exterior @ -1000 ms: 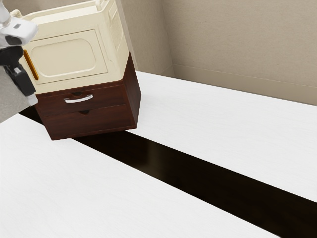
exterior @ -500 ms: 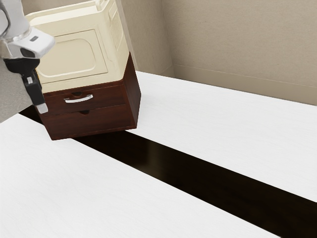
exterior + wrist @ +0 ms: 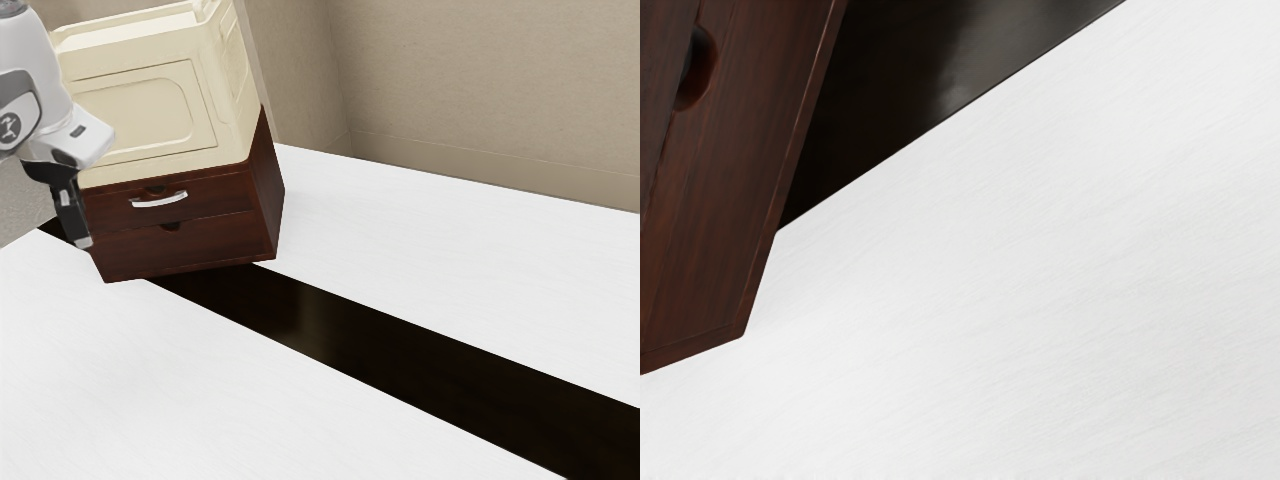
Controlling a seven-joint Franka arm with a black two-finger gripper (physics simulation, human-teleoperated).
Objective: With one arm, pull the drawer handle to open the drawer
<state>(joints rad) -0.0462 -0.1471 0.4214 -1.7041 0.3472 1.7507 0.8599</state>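
Observation:
The gripper (image 3: 80, 240) hangs at the exterior view's left, fingertips down, beside the near left edge of the dark wood drawer unit (image 3: 265, 190). Whether its fingers are parted cannot be made out. A curved silver handle (image 3: 160, 201) sits on the upper drawer (image 3: 225, 200), off to the exterior view's right of the gripper and a little higher. Both the upper drawer and the lower drawer (image 3: 200, 246) are flush with the unit. In the wrist view, part of the drawer unit (image 3: 735, 200) shows with a dark finger notch (image 3: 698, 68).
A cream storage crate (image 3: 130, 115) stands on top of the drawer unit. The white table (image 3: 400, 240) has a glossy black strip (image 3: 330, 320) running diagonally across it, past the unit's base. A beige wall (image 3: 480, 90) rises behind.
My hand has moved down and toward the exterior view's right, coming lower beside the drawer unit. The drawers, handle and crate have not moved.

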